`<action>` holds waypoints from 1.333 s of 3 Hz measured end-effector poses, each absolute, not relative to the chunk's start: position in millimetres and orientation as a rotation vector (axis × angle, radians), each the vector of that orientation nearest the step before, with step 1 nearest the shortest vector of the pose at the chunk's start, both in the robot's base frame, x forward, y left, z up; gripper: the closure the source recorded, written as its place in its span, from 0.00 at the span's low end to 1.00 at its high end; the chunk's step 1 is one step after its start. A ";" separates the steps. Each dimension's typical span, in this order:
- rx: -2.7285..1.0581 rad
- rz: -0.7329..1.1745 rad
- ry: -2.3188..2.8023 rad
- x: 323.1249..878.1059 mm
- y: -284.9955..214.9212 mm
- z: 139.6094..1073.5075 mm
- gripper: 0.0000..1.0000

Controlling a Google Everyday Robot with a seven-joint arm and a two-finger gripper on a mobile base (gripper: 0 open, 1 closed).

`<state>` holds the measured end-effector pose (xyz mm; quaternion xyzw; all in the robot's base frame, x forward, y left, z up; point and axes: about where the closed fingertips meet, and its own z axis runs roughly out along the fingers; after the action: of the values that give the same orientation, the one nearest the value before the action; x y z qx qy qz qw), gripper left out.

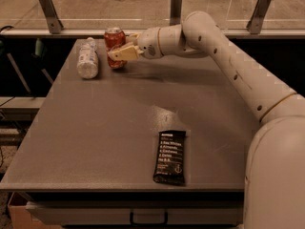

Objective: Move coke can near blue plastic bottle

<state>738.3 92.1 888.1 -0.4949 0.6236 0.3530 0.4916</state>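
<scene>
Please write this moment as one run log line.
gripper: far table edge, opening at coke can | coke can: upright, beside blue plastic bottle, apart | blue plastic bottle: lying flat | release: under way

At the upper left of the frame the gripper (119, 46) is releasing the coke can (114, 38) from smooth, matt cream fingers (125, 53). The can is showing glossy red painted metal and a silvery top. Just left of it, the blue plastic bottle (87, 61) is looking crinkled and translucent, with a pale matt label. The table (105, 128) is showing a matt grey, faintly grainy surface, while the black wrapper (170, 156) is glinting faintly like thin, slick film. The arm's white shell (228, 56) is looking smooth and softly shiny.
</scene>
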 end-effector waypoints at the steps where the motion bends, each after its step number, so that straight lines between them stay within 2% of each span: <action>1: -1.190 0.860 1.520 740.0 91.4 885.0 0.05; 2: -1.179 0.862 1.528 739.8 88.3 882.6 0.00; 3: -1.146 0.849 1.546 739.8 74.8 883.2 0.00; 4: -1.067 0.748 1.596 740.7 13.0 892.7 0.00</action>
<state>740.7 13.0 892.7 -0.4441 0.6643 0.3114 0.5144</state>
